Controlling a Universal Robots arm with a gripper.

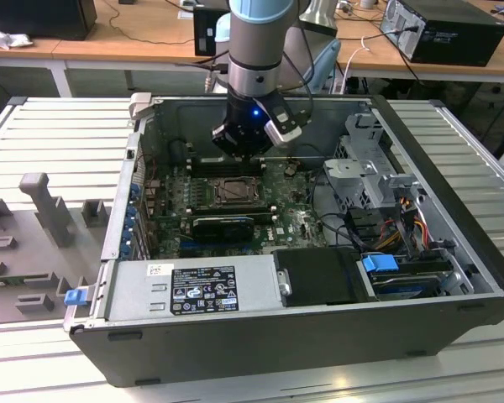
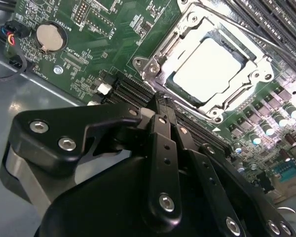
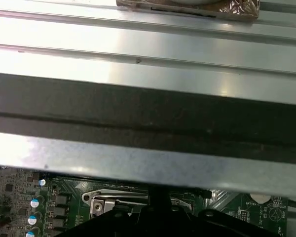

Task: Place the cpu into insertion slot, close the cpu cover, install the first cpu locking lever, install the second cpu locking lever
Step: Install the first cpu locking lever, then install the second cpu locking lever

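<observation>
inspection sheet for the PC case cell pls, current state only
Surface: ribbed metal table carrying the open computer case.
Job's things: cpu sits in the insertion slot; cpu cover lies down around it as a silver frame. Lever state cannot be told.
Clutter: grey fixture blocks at the exterior view's left.
Tool: tool closed, holding nothing, poised beside the socket above the motherboard.
Cables: bundled wires by the drive bays.
Surroundings: desks with another computer behind.
</observation>
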